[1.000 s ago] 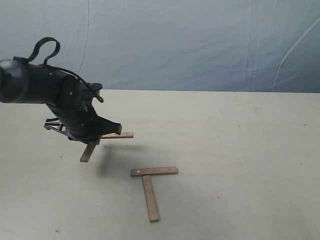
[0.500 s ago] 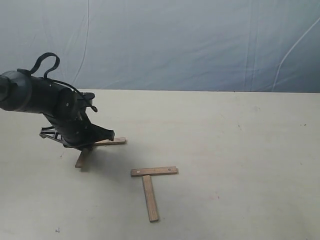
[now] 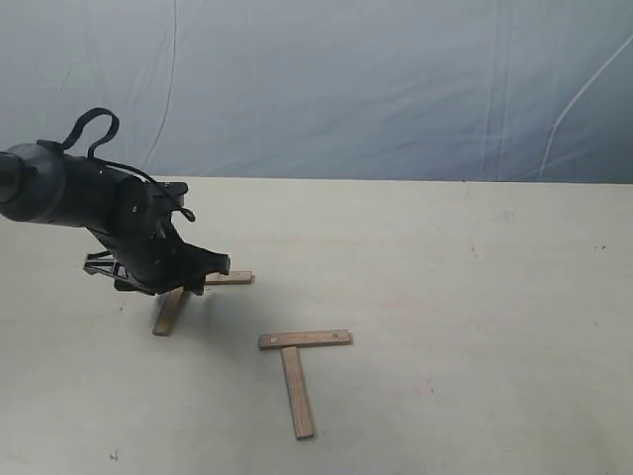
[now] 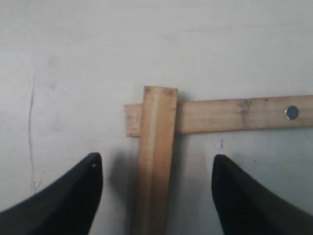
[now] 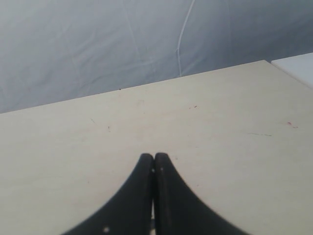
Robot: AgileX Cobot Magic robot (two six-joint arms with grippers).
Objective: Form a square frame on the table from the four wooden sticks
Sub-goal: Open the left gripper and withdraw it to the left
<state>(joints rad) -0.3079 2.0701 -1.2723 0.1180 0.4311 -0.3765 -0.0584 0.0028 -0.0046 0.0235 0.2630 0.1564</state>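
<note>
Two wooden sticks form an L on the table [image 3: 445, 297] at the left: one stick [image 3: 169, 312] [image 4: 157, 147] lies with its end across the end of the other stick [image 3: 229, 278] [image 4: 234, 115]. My left gripper [image 3: 184, 281] [image 4: 156, 164] hangs open low over them, its fingers on either side of the upper stick with a gap on both sides. Nearer the middle, a third stick [image 3: 305, 338] and a fourth stick [image 3: 297, 392] make a T. My right gripper [image 5: 154, 157] is shut with nothing in it and is out of the exterior view.
A blue-grey wrinkled backdrop [image 3: 396, 89] rises behind the table's far edge. Bare table surface spreads to the right of the T-shaped pair. A small round metal dot [image 4: 292, 112] sits near one end of the lower stick.
The left arm came down and slightly left with the two joined sticks, which hung above the table a second ago. They now rest on the table, and the jaws stand apart from them.
</note>
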